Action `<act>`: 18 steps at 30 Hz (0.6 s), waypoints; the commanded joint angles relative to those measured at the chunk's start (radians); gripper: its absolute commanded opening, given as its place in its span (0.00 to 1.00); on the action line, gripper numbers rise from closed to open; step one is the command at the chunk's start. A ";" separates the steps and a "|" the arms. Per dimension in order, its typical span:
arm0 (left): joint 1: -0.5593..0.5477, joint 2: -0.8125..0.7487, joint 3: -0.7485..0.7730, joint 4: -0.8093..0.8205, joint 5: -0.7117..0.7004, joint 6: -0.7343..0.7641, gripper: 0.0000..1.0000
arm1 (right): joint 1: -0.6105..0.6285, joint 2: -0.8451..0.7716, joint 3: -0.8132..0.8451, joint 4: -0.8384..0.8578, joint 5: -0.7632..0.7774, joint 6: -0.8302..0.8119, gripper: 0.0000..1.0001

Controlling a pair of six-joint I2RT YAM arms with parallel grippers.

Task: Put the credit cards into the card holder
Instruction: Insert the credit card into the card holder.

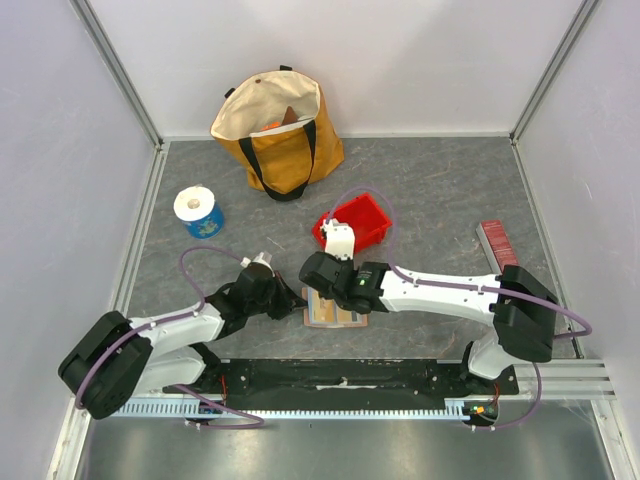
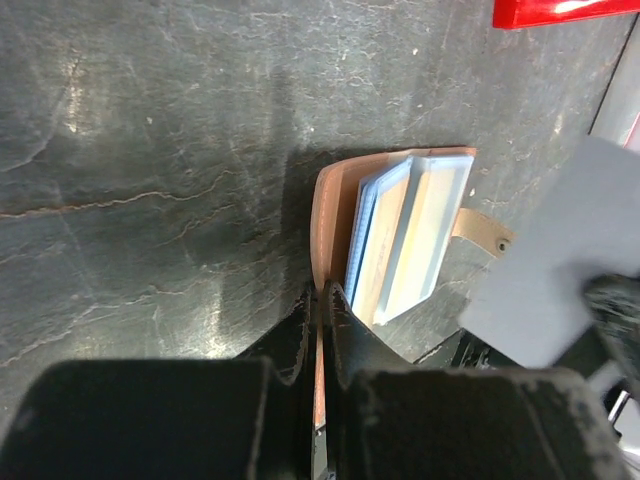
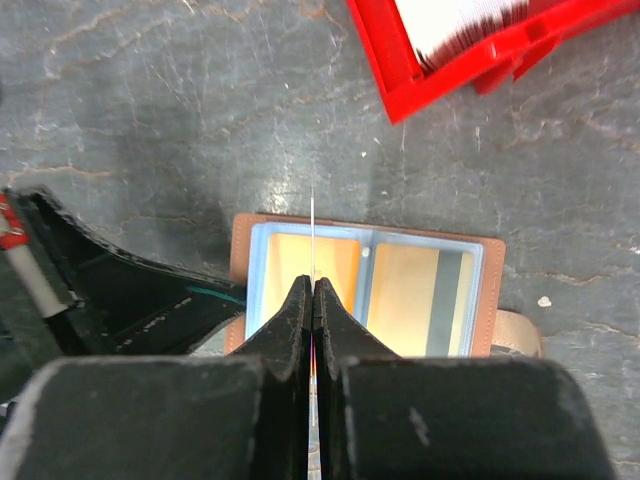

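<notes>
The wallet (image 2: 328,220) is lying open and flat on the gray table (image 1: 430,190) between the arms, its long axis running left to right. My left gripper (image 2: 320,305) is clamping its tan cover edge so it cannot fold shut. My right gripper (image 3: 312,290) is pinching one card (image 3: 313,225) upright and edge-on, aiming down at the half nearer the left arm. Other cards (image 3: 400,300) are sitting inside.

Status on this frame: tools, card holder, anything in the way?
Left tool shut on card holder edge. Right tool shut on credit card, edge-on over the open holder. Red bin apart, not blocking.
</notes>
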 commanded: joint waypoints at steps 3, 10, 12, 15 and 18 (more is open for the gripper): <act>0.004 -0.046 -0.006 -0.004 0.009 0.028 0.02 | 0.002 -0.048 -0.088 0.149 -0.062 0.013 0.00; 0.004 -0.061 -0.007 -0.007 0.012 0.028 0.02 | 0.002 -0.024 -0.107 0.269 -0.150 -0.021 0.00; 0.004 -0.066 -0.009 -0.012 0.014 0.026 0.02 | 0.002 -0.014 -0.099 0.276 -0.145 -0.025 0.00; 0.004 -0.072 -0.012 -0.012 0.012 0.026 0.02 | 0.002 0.004 -0.082 0.276 -0.139 -0.030 0.00; 0.004 -0.072 -0.012 -0.012 0.010 0.026 0.02 | 0.002 0.022 -0.074 0.273 -0.139 -0.030 0.00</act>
